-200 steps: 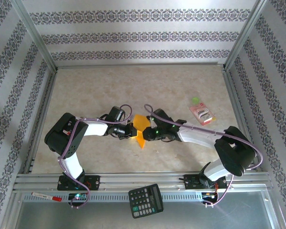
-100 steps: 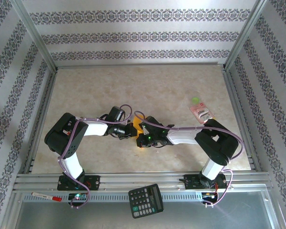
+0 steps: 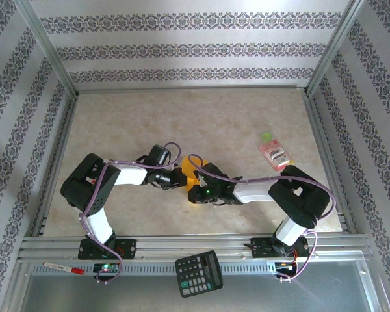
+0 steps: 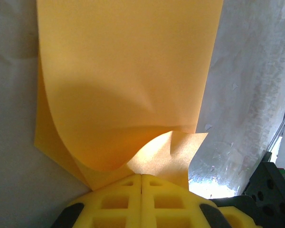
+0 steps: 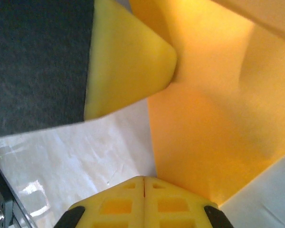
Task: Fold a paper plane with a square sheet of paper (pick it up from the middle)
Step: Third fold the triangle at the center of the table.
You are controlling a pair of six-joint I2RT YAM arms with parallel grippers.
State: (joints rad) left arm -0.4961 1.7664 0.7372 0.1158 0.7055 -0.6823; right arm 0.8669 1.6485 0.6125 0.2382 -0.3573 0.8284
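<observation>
Your overhead camera gives you bright, even, diffuse light. The left arm (image 3: 94,188) and right arm (image 3: 299,201) throw only short, soft shadows on the table (image 3: 182,117). The frame posts (image 3: 45,45) bow slightly toward the picture's edges, and the focus there is crisp.

On your left wrist camera the sheet of paper (image 4: 128,71) sits so close that it reads soft. A broad shadow lies inside its curl, and white glare burns out the table surface at lower right.

On your right wrist camera the paper is blurred too and washes out toward the top. The upper-left corner falls dark, and a pale sheen streaks the table at lower left.
</observation>
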